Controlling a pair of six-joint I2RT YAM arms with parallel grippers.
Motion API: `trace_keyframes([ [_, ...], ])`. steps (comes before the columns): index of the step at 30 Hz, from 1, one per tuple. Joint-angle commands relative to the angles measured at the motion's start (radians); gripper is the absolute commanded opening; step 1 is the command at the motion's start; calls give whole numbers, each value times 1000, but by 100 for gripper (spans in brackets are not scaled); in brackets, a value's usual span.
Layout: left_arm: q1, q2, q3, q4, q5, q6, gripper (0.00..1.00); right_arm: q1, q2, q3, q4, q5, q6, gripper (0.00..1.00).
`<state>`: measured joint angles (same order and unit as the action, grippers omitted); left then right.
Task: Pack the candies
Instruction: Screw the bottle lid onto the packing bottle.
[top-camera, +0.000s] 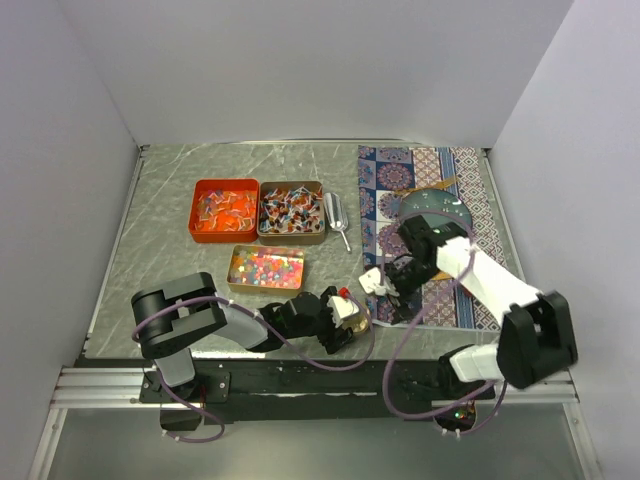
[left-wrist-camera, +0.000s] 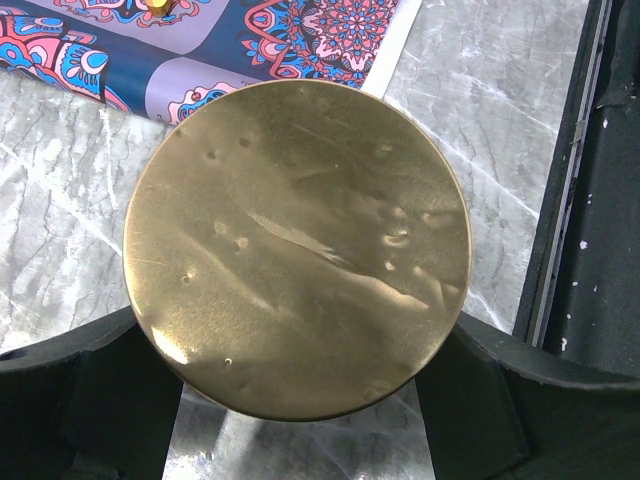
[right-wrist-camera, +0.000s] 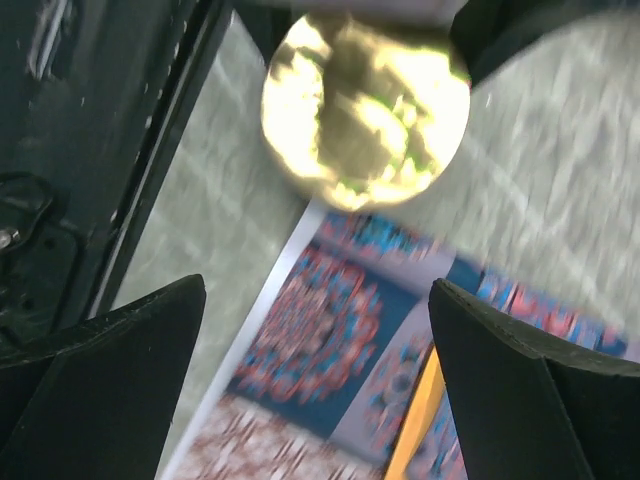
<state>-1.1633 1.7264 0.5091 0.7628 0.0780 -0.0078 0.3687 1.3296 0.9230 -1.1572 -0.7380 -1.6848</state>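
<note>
The candies lie in three open tins at the table's middle: wrapped pieces in a red tin (top-camera: 224, 210), wrapped mixed-colour pieces in a bronze tin (top-camera: 291, 212), and bead-like multicoloured pieces in a small tin (top-camera: 265, 267). My left gripper (top-camera: 348, 310) (left-wrist-camera: 300, 375) is shut on a round gold tin (left-wrist-camera: 297, 245) and holds it just above the table near the front edge. That gold tin also shows blurred in the right wrist view (right-wrist-camera: 365, 110). My right gripper (top-camera: 380, 284) (right-wrist-camera: 318, 285) is open and empty above the patterned mat's edge, just right of the gold tin.
A patterned mat (top-camera: 470, 190) (right-wrist-camera: 330, 330) covers the right side, with a teal plate (top-camera: 440, 208) on it. A silver scoop (top-camera: 336, 214) lies right of the bronze tin. The black front rail (left-wrist-camera: 600, 200) runs close beside the left gripper.
</note>
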Motion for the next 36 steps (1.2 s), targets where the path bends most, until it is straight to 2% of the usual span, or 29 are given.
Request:
trace_keyframes([
  [1,17,61,-41,-243,-20,-38,1,52,126,83,13,-113,-93,100],
  [5,16,64,-40,-243,-20,-37,1,96,160,85,54,-103,-154,100],
  [8,17,71,-37,-246,-20,-37,1,122,197,108,16,-97,-212,100],
  [12,16,68,-38,-241,-21,-35,1,154,246,151,7,-72,-185,100],
  [16,17,78,-35,-247,-14,-37,1,157,273,188,-70,-78,-248,100],
  [22,16,76,-35,-247,-15,-34,1,208,292,197,-91,-46,-279,100],
  [29,17,78,-34,-247,-17,-34,1,249,292,183,-91,-47,-291,100],
  [36,16,75,-37,-244,-14,-32,1,288,295,175,-44,-32,-228,100],
])
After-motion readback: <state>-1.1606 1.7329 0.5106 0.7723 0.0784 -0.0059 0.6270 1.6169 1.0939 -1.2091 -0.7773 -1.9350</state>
